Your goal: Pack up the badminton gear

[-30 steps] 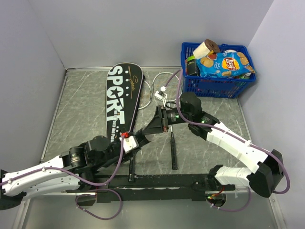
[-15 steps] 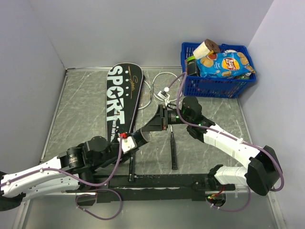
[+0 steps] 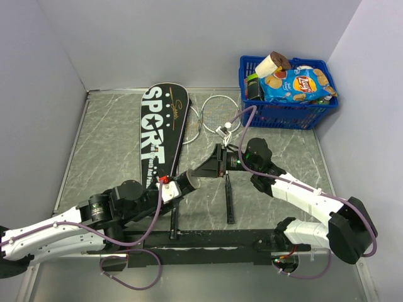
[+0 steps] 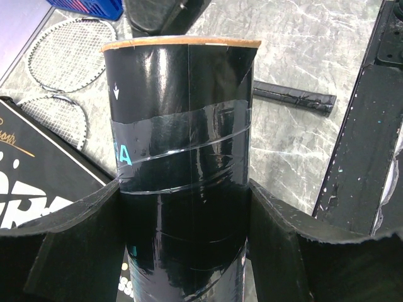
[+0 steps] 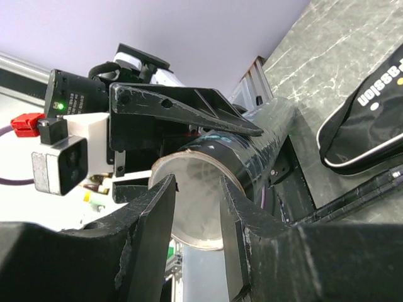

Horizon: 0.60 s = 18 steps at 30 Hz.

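Tube [image 4: 182,126], glossy, slick and I judge thin-walled, sits clamped mid-body in my left gripper [image 4: 184,201]; harder squeezing could dent it. At its lidded end my right gripper [image 5: 196,204] hangs barely parted, empty.

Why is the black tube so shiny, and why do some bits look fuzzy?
Left wrist view: the long glossy black tube with teal print reflects light as pale streaks. Right wrist view: the fingers of the right pincer are very near the lens, so they look soft and dark; the tube's lid looks sharper. Top view: even light, only faint shadows.
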Motion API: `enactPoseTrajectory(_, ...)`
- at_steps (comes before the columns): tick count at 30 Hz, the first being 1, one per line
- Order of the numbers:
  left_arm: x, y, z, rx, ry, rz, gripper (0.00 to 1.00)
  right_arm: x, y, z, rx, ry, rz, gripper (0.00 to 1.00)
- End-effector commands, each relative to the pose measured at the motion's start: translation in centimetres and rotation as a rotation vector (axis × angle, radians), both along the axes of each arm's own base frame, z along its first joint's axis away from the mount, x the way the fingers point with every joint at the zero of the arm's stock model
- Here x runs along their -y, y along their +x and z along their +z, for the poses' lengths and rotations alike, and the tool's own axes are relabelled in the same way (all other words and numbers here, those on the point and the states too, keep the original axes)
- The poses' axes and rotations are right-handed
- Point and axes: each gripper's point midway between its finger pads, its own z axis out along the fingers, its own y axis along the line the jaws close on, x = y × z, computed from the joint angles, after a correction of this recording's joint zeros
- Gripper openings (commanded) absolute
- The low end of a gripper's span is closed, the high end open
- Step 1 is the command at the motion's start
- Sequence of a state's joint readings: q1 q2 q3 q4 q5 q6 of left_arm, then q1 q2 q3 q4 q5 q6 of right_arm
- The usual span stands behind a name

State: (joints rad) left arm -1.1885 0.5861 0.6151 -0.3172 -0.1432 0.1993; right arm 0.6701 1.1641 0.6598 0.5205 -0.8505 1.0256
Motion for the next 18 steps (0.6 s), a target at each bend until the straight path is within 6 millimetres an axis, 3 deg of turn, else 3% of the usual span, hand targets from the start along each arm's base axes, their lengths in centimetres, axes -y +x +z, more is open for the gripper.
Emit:
enactPoseTrajectory(1, 2.7, -2.1, 8.0, 0.050, -0.309, -0.135, 0.01, 0.1, 0.4, -3.7, -0.069, -0.077, -0.052, 0.42)
enactPoseTrajectory(5, 2.4, -1.9, 8.4, 0.059, -0.322, -0.118, 0.01, 0.4, 0.2, -4.9, -0.060, -0.129, -0.056, 0.36)
enactPoseTrajectory(9, 2.3, -1.8, 8.6, 0.060, -0.330, -0.110, 0.01, 0.8, -0.3, -6.2, -0.041, -0.211, -0.074, 0.23)
enactPoseTrajectory(18, 2.4, -1.3, 8.6, 0.060, -0.322, -0.087, 0.01, 0.6, -3.5, -8.4, -0.026, -0.312, 0.012, 0.00)
